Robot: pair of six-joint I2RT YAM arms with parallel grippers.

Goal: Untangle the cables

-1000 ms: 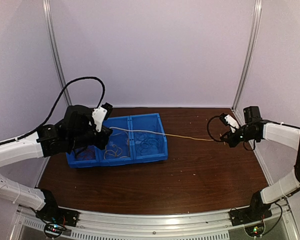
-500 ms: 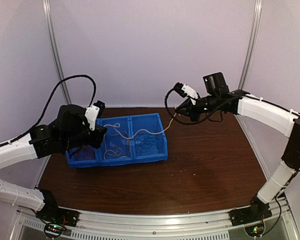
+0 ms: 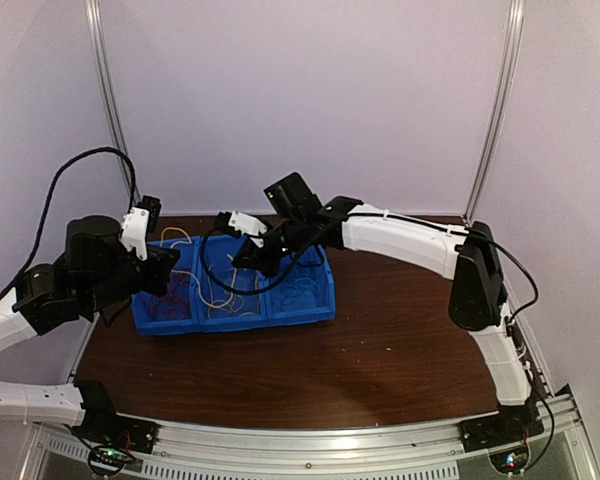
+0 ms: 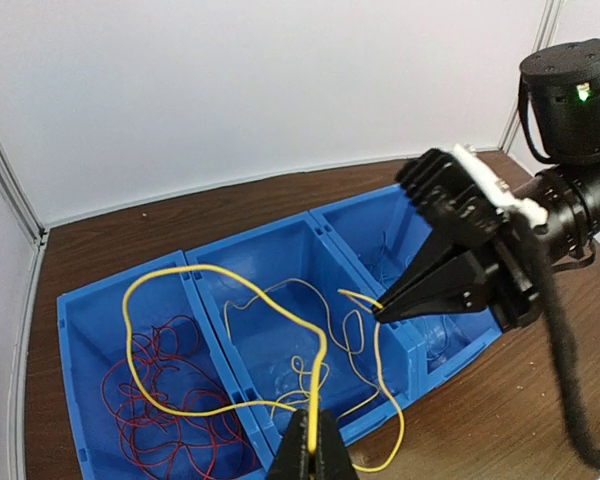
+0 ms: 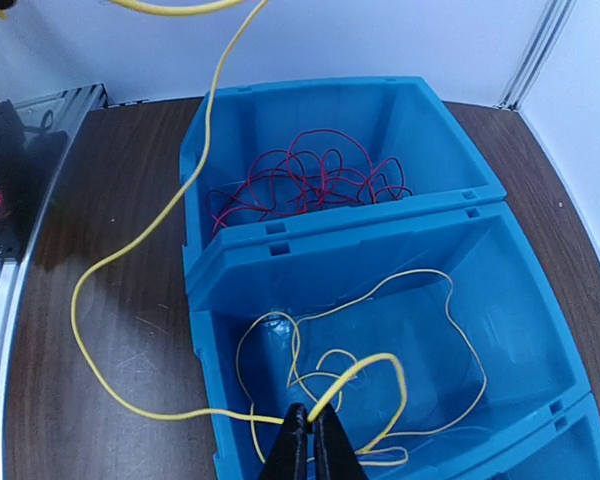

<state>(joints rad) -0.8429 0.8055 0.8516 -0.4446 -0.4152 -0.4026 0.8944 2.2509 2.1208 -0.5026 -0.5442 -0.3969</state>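
Cables lie in a blue bin on the left half of the table. From above, red cables fill its left compartment, and a yellow cable curls in the middle one and rises over the far-left rim. The left claw hangs at the bin's left end. The right claw is over the middle compartment, its arm and a thick black lead covering part of the bin.

In the left wrist view, the left claw is pinched tight on the yellow cable, which loops above the bin. The right claw's closed tip is just beyond.

In the right wrist view, the right claw is clamped on the yellow cable above the middle compartment. One strand hangs in the air and rises to the left claw.
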